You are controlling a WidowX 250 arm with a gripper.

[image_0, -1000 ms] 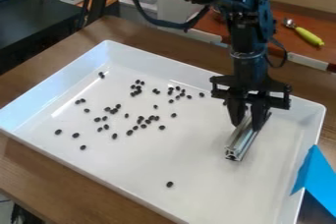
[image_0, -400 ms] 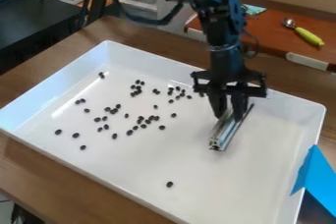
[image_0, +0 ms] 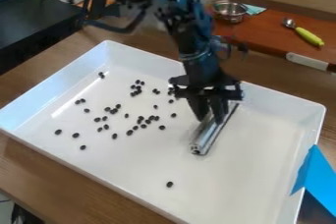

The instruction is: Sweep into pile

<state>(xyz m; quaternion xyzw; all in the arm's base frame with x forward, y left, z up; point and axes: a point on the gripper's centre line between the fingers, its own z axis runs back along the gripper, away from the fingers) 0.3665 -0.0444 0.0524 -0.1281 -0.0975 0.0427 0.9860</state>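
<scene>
Small black beans lie scattered inside a large white rectangular tray, mostly left of a slanted silver metal bar as we look; one sits apart near the front wall. We see the black two-finger gripper closed around the bar. Behind, we see a round silver metal bowl on a reddish-brown surface.

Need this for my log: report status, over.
Claw gripping metal bar in white tray. Dark beans scattered, unpiled. No obstacle seen between bar and beans.
</scene>
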